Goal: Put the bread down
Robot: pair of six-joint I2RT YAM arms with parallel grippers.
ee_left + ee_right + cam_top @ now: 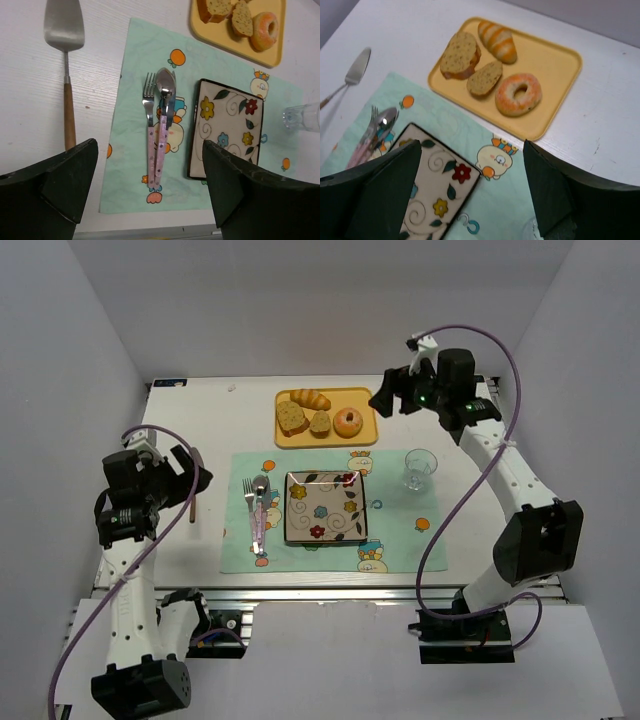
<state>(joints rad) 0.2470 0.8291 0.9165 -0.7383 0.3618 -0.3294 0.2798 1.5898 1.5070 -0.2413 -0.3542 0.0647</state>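
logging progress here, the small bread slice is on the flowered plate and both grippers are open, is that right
Not quite. The small bread slice is on the yellow tray, beside the doughnut, not on the flowered plate, as the right wrist view shows. The left gripper and the right gripper are indeed both open.

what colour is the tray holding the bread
Yellow-orange tray; it shows best in the right wrist view.

The left gripper (150, 147) has its dark fingers (65, 190) spread wide with nothing between them. On the tabletop (30, 110), a spatula (64, 30) lies left of the placemat (135, 70). A fork (149, 125) and spoon (165, 92) lie touching, left of the flowered plate (225, 130). Beyond the placemat, the yellow tray (225, 42) holds the bread (242, 17) beside a doughnut (263, 30).
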